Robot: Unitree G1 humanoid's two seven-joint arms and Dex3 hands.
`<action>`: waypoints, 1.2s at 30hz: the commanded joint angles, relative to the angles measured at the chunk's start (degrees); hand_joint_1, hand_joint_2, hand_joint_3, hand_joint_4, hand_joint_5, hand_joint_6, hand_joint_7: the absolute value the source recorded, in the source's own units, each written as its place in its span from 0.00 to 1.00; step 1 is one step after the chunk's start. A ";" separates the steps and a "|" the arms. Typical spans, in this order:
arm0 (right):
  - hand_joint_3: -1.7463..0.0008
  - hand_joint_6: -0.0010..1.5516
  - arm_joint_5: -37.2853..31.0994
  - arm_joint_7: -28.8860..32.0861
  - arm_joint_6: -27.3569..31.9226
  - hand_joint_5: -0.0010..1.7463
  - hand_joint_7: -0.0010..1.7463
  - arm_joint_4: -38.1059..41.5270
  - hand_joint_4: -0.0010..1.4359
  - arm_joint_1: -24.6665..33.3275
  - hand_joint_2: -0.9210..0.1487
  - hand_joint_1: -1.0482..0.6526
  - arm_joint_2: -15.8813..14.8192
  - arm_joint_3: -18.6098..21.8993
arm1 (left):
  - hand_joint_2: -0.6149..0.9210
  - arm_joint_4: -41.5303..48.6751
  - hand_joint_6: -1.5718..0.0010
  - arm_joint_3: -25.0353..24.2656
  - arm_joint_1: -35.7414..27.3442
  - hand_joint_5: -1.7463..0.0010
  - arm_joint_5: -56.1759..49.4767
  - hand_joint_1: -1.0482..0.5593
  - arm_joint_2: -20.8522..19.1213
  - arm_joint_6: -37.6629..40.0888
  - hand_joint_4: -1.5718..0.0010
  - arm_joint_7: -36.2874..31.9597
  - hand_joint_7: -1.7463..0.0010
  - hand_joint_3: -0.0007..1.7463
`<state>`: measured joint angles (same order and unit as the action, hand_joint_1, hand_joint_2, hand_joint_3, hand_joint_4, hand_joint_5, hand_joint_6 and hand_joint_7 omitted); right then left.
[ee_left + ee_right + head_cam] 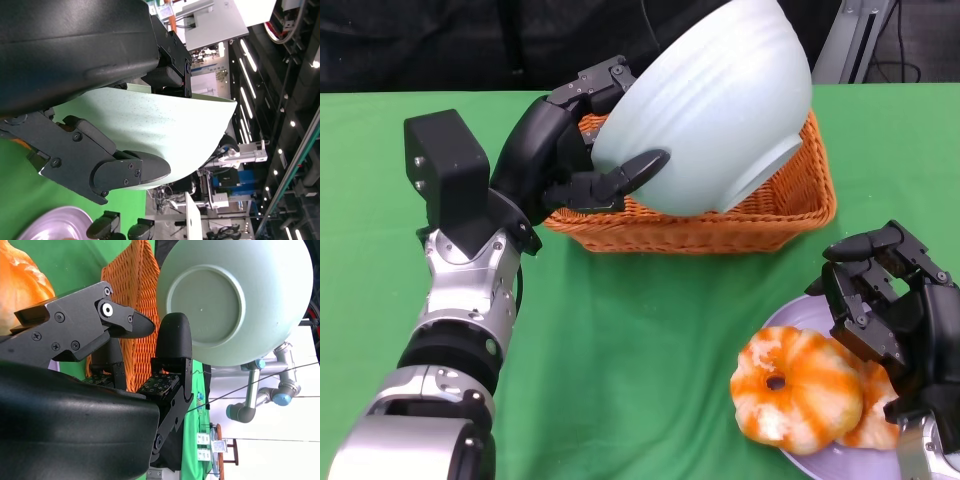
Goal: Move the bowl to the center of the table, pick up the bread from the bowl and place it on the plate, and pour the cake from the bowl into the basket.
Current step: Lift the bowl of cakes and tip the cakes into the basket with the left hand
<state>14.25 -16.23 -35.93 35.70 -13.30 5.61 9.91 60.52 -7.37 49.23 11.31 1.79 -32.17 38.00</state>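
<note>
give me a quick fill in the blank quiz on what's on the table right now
1. The left hand grips the pale green bowl and holds it tipped over the orange ____.
2. The bread lies on the purple ____.
3. The right hand holds nothing and sits beside the ____.
4. The table is covered with a ____ cloth.

Missing words: basket; plate; bread; green
</note>
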 commanded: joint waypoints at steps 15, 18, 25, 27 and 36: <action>0.57 0.42 0.23 0.02 -0.32 0.92 0.75 0.11 0.51 -0.34 0.19 0.55 0.06 0.08 | 0.81 0.65 0.55 -3.62 4.28 0.05 2.65 0.58 1.27 7.67 0.54 -0.38 0.11 0.59; 0.57 0.41 0.64 -0.92 -0.61 0.92 0.75 0.42 0.51 -0.39 0.19 0.56 -0.09 0.07 | 0.80 0.66 0.55 -4.85 4.71 0.05 4.14 0.59 1.67 10.79 0.54 0.24 0.11 0.59; 0.54 0.42 0.56 -1.06 -0.77 0.92 0.76 0.60 0.51 -0.29 0.21 0.56 0.05 0.28 | 0.81 0.37 0.55 -5.99 5.05 0.04 5.81 0.59 2.10 14.81 0.54 0.20 0.12 0.59; 0.53 0.42 0.66 -1.08 -0.56 0.92 0.76 0.61 0.51 -0.29 0.23 0.56 0.09 0.32 | 0.81 0.38 0.54 -6.31 5.20 0.03 6.08 0.59 2.13 15.83 0.54 0.06 0.11 0.58; 0.48 0.41 0.31 -1.31 -1.45 0.93 0.77 1.62 0.51 -0.50 0.27 0.56 0.12 0.17 | 0.82 0.97 0.53 -7.85 5.94 0.03 7.52 0.60 1.97 19.38 0.54 0.44 0.11 0.57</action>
<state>14.28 -17.48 -36.37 36.98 -13.30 6.01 9.93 61.37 -14.44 52.95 17.85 4.27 -13.18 38.21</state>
